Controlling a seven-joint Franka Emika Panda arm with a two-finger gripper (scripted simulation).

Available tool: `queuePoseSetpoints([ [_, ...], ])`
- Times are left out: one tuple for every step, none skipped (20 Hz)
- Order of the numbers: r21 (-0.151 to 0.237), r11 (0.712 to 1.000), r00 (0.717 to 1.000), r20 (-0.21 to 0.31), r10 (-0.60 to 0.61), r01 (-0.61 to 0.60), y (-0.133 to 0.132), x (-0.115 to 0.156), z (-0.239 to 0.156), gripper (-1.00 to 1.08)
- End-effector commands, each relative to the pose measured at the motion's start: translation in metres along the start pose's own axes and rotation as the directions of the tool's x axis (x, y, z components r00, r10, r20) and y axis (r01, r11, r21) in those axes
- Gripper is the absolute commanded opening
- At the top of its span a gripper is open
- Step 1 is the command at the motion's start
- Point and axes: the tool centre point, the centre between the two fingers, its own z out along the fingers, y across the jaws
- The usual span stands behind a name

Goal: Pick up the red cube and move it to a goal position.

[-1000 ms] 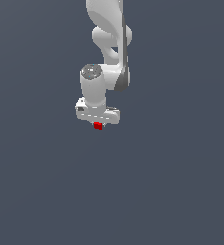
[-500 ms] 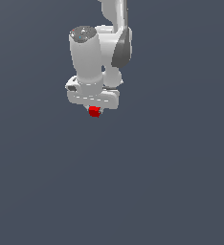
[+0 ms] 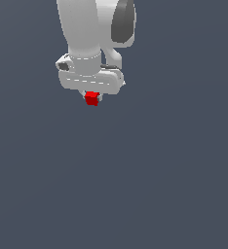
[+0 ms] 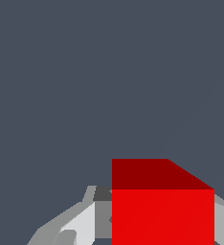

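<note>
Ext view, left to right: left part of frame is plain dark grey, nothing in it. Left of centre, near the top, the white arm (image 3: 94, 29) comes down to the claw (image 3: 92, 98), and the red cube (image 3: 91, 99) sits between its fingertips just under the white hand body. Right of that: plain grey again, no other objs, no goal marker visible in either view.

Claw state: closed on the red cube, fingers nearly hidden by it in ext view. Wrist view confirms: red cube (image 4: 162, 206) fills the space between the grey-white fingers (image 4: 78, 225), one finger showing on each side, touching its side faces. Cube looks square in the grip, not tilted as far as I can tell.

Progress, my read: pick looks done, cube seems off the counter since nothing shows beneath it, though w/ uniform grey bg I can't tell where the counter surface is or how high the cube hangs. Left to do: carry to goal pos. Goal not shown, so can't say how close or which direction.

Obstacles: none seen. Nothing near the cube or arm in either view. Main risk is judgement only: cube is tiny vs claw, small contact area, could slip if the move is jerky.
</note>
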Motion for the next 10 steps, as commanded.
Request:
queuePoseSetpoints([
  [0.000, 1.000, 1.000, 0.001, 0.000, 0.000, 0.001, 0.001, -0.014, -1.00],
  [0.000, 1.000, 1.000, 0.001, 0.000, 0.000, 0.001, 0.002, -0.018, -1.00],
  [0.000, 1.000, 1.000, 0.001, 0.000, 0.000, 0.001, 0.002, -0.022, -1.00],
  [0.000, 1.000, 1.000, 0.001, 0.000, 0.000, 0.001, 0.003, -0.025, -1.00],
  [0.000, 1.000, 1.000, 0.001, 0.000, 0.000, 0.001, 0.003, -0.028, -1.00],
  [0.000, 1.000, 1.000, 0.001, 0.000, 0.000, 0.001, 0.004, -0.030, -1.00],
  [0.000, 1.000, 1.000, 0.001, 0.000, 0.000, 0.001, 0.004, -0.032, -1.00],
  [0.000, 1.000, 1.000, 0.001, 0.000, 0.000, 0.001, 0.004, -0.033, -1.00],
  [0.000, 1.000, 1.000, 0.001, 0.000, 0.000, 0.002, 0.004, -0.033, -1.00],
  [0.000, 1.000, 1.000, 0.001, -0.001, 0.001, 0.001, 0.005, -0.034, -1.00],
])
